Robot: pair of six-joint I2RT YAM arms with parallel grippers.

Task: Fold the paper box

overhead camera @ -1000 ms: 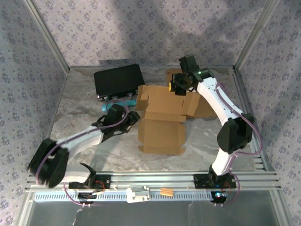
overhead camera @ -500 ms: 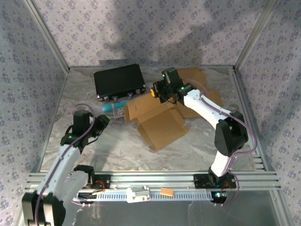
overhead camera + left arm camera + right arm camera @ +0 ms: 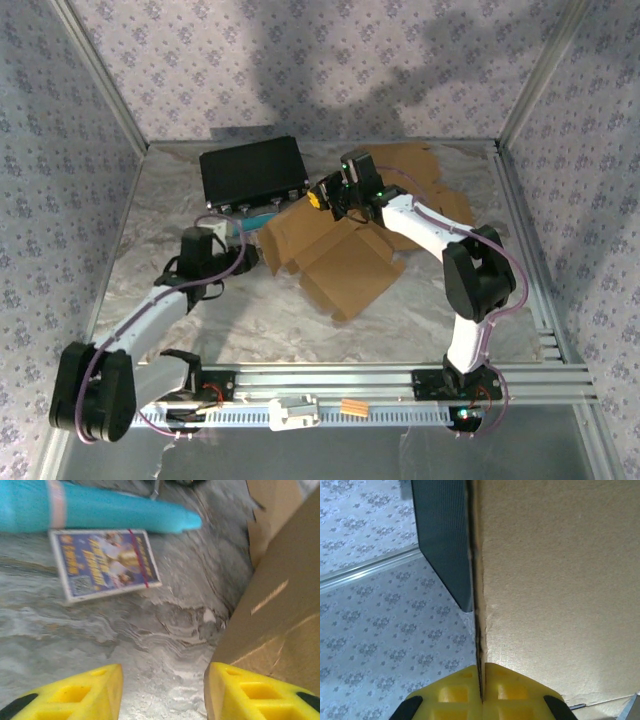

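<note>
Status: right gripper (image 3: 481, 690) is closed hard, its yellow pads pinching a raised edge of the paper box (image 3: 345, 270); the cardboard panel runs straight up from between them. Left gripper (image 3: 162, 692) has its jaws apart, with bare table (image 3: 150, 645) between them and nothing held. One of its fingers (image 3: 260, 692) sits just beside the box's left panel; I can't tell whether they touch. Box lies part-unfolded, flaps spread, one side tilted up. Black case (image 3: 252, 172) sits just behind the box, to its left. Teal tube (image 3: 100, 512) and printed card (image 3: 105, 565) lie side by side left of the box; the card's print is too blurred to read.
</note>
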